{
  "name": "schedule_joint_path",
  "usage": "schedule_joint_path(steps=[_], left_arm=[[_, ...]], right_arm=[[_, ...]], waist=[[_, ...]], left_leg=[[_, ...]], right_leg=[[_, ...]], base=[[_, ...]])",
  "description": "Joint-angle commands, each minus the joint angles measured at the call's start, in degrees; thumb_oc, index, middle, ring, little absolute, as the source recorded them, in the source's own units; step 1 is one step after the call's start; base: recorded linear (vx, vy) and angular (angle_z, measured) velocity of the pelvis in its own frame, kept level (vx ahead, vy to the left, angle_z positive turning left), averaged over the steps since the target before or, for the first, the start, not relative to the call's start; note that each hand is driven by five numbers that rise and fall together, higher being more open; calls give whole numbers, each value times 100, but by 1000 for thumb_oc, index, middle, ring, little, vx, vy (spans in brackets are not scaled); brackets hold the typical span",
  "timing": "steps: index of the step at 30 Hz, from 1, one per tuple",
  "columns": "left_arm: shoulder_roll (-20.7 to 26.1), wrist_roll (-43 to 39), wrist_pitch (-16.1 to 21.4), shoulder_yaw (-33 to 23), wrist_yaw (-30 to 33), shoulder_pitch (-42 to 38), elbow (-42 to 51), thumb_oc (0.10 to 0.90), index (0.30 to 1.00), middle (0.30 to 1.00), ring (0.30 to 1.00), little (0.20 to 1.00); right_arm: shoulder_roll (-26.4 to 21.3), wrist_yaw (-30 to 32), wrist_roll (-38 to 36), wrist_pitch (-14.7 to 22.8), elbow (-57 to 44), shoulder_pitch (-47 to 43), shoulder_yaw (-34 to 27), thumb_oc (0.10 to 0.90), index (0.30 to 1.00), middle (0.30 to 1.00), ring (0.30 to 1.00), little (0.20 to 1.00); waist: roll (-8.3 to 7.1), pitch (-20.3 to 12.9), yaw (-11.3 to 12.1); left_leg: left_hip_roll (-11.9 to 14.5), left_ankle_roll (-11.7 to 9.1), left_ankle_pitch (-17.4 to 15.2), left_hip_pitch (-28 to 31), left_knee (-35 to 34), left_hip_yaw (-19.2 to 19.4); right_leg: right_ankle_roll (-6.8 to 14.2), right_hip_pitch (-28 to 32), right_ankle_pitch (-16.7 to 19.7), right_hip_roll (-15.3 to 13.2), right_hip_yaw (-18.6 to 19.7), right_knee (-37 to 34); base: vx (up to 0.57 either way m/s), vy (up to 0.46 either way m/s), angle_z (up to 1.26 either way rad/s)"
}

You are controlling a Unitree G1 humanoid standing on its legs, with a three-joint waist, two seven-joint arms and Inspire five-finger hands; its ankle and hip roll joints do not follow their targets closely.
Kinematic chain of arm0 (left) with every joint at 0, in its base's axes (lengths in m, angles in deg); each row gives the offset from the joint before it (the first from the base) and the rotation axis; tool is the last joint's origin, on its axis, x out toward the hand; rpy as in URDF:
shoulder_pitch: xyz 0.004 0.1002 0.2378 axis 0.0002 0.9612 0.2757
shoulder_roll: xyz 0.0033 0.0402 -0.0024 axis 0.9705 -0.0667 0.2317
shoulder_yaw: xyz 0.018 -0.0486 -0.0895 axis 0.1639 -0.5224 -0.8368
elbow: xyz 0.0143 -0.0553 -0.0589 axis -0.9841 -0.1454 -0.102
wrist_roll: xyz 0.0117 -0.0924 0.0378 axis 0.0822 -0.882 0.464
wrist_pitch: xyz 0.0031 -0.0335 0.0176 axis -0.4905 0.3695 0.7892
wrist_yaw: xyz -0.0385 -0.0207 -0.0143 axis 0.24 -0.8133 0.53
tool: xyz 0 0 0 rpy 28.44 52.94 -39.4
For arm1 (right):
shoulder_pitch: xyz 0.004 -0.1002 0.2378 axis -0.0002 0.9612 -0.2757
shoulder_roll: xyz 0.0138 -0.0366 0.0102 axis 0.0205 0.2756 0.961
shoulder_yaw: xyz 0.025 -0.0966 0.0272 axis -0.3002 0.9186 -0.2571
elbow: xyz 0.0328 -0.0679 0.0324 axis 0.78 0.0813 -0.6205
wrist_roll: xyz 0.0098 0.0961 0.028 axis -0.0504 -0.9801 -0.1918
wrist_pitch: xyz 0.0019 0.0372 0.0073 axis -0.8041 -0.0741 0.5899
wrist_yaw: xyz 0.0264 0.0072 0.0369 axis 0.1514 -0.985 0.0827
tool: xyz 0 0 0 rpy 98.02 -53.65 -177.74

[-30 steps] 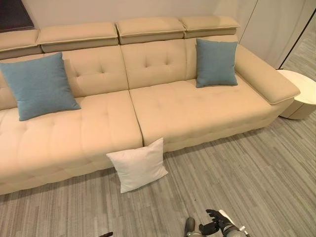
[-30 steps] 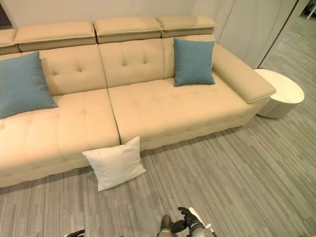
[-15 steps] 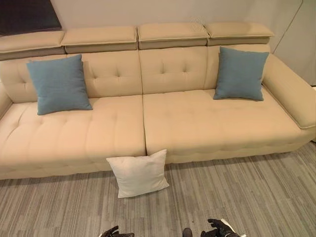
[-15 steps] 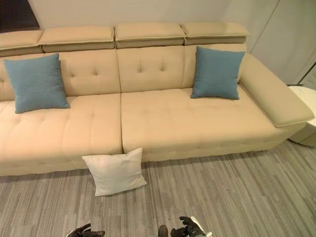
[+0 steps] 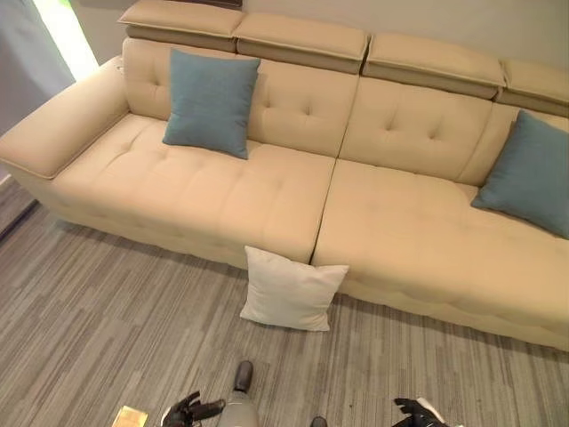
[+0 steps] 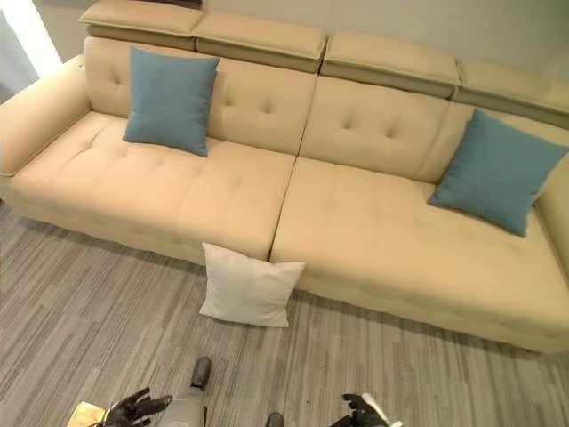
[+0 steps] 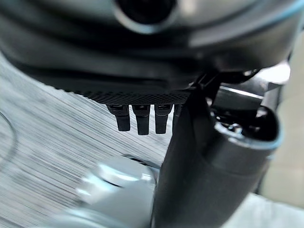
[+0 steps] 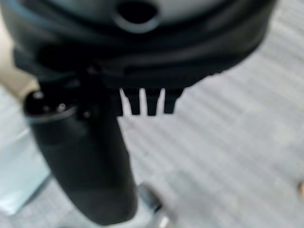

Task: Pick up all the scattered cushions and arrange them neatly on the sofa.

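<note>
On the floor against the sofa (image 5: pixel 178 191) leans a white cushion (image 5: pixel 290 291); both empty hands, left hand (image 5: pixel 182 412), right hand (image 6: pixel 356 413), loosely open, should grab its sides

Both eye views look down from standing height onto the same long beige tufted sofa (image 5: pixel 267 187) across the upper frame. Each wrist view looks past its hand, well above grey striped floor (image 8: pixel 237 142).
</note>
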Motion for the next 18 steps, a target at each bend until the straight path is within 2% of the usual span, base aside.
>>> schedule_joint_path(steps=[1,3,4,5,8,9,11,12,14,15,16,18], left_arm=[[65,386,67,132,-31,-13,60,800,900,900,900,900],[64,498,72,185,-15,17,109,800,900,900,900,900],[76,651,61,277,-18,34,143,800,900,900,900,900],[75,652,61,277,-18,35,144,800,900,900,900,900],[111,921,81,378,-7,6,160,800,900,900,900,900],[124,956,95,415,10,-19,213,800,900,900,900,900],[122,956,95,414,10,-18,213,800,900,900,900,900],[125,1144,113,512,50,-62,254,800,900,900,900,900],[97,1315,109,586,48,-75,256,800,900,900,900,900],[96,1315,109,586,48,-75,257,800,900,900,900,900],[59,1443,137,664,52,-60,310,800,900,900,900,900],[40,1459,150,694,56,-35,337,800,900,900,900,900]], right_arm=[[-52,-23,-225,87,-168,-19,-261,800,900,900,900,900],[-35,-36,-291,78,-144,-102,-307,800,900,900,900,900],[-24,-33,-265,99,-178,-63,-313,800,900,900,900,900],[-25,-33,-265,98,-179,-61,-313,800,900,900,900,900],[-18,-20,-313,107,-235,30,-334,800,900,900,900,900],[-33,-14,-332,91,-230,46,-355,800,900,900,900,900],[-35,-14,-332,91,-231,47,-355,800,900,900,900,900],[-26,-19,-328,62,-272,55,-390,800,900,900,900,900],[-35,-37,-291,48,-289,92,-407,800,900,900,900,900],[-36,-37,-291,48,-290,93,-407,800,900,900,900,900],[-52,-34,-312,61,-305,187,-449,800,900,900,900,900],[-51,-41,-348,69,-301,219,-469,800,900,900,900,900]], waist=[[-108,-140,-1],[6,-126,-67],[88,-112,-134],[87,-105,-135],[116,-76,-303],[122,-57,-376],[130,-41,-382],[152,15,-522],[164,60,-568],[168,67,-570],[123,39,-630],[120,26,-643]], left_leg=[[-286,261,146,535,-592,188],[-336,356,68,725,-637,280],[-390,428,-64,941,-698,324],[-392,428,-64,951,-702,323],[-487,463,-232,1223,-795,300],[-516,450,-316,1289,-795,287],[-509,447,-322,1312,-799,278],[-496,436,-450,1468,-777,275],[-490,430,-566,1634,-772,274],[-486,429,-568,1644,-774,271],[-534,419,-671,1733,-734,221],[-531,411,-701,1746,-723,207]], right_leg=[[807,-136,672,-347,247,1198],[852,-452,986,-491,230,1831],[820,-603,1120,-619,64,2102],[820,-597,1114,-622,64,2108],[702,-743,954,-603,-59,1578],[715,-888,1004,-651,-126,976],[713,-857,1004,-644,-138,964],[846,-1243,1394,-819,-251,416],[861,-1176,1411,-783,-418,190],[860,-1164,1411,-779,-423,186],[851,-1115,1390,-679,-155,231],[821,-1088,1345,-631,-77,218]], base=[[152,307,-47],[184,326,-35],[194,265,-32],[207,217,-33],[216,82,2],[204,9,5],[163,-25,7],[199,-41,9],[220,-56,-1],[272,-114,-3],[157,-80,9],[148,-105,11]])
